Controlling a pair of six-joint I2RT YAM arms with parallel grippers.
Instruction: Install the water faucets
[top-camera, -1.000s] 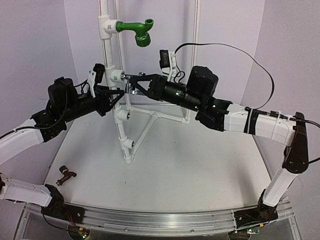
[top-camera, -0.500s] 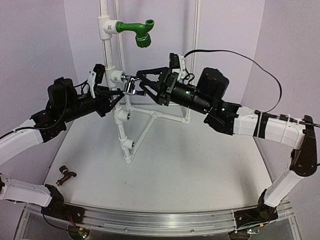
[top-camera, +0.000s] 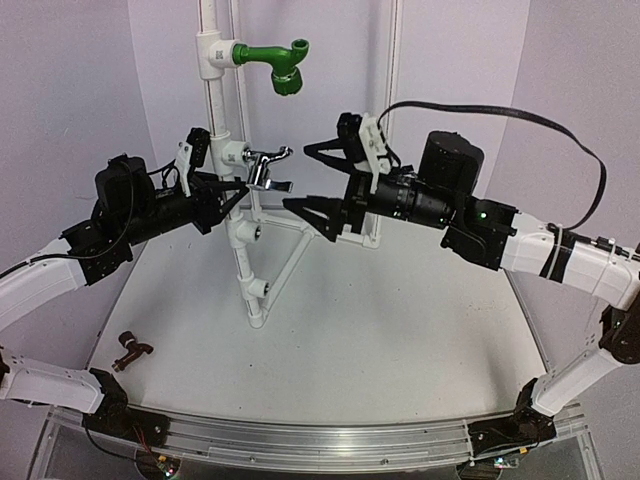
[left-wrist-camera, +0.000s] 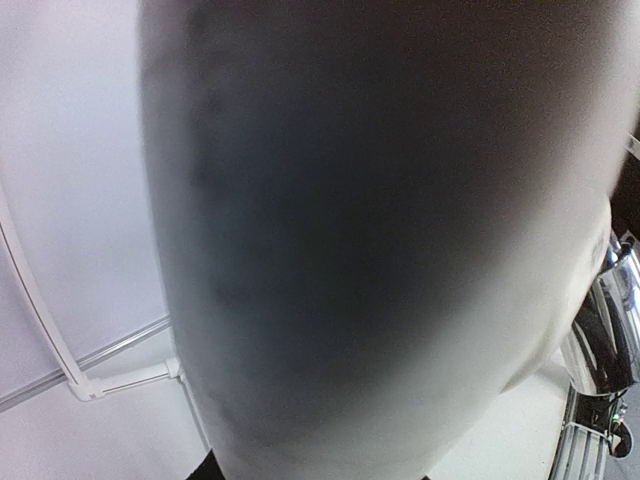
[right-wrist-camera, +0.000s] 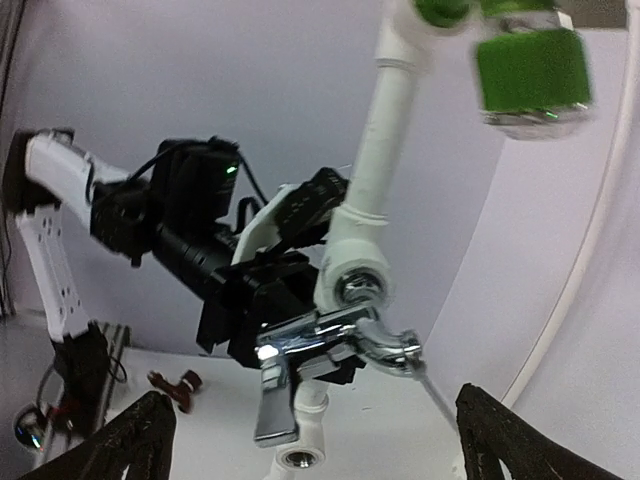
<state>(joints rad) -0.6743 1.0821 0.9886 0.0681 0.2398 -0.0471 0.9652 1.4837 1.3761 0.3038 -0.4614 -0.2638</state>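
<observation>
The chrome faucet (top-camera: 263, 166) with its lever handle sticks out of a white tee (top-camera: 231, 154) on the upright white pipe (top-camera: 214, 100). In the right wrist view the chrome faucet (right-wrist-camera: 330, 345) hangs free from the tee, lever pointing down. My right gripper (top-camera: 316, 181) stands wide open a little to its right, touching nothing. My left gripper (top-camera: 231, 191) is shut on the white pipe just below the tee; that pipe (left-wrist-camera: 350, 230) fills the left wrist view as a blur. The dark reddish-brown faucet (top-camera: 131, 349) lies on the table at the near left.
A green faucet is mounted on the top tee. Lower tees (top-camera: 245, 231) and slanted white braces (top-camera: 300, 245) hold the pipe stand on the white table (top-camera: 400, 340). Lilac walls close the back and both sides.
My right gripper has opened, let go of the chrome faucet and drawn back to the right. The faucet stays on the tee. The left arm has not moved.
</observation>
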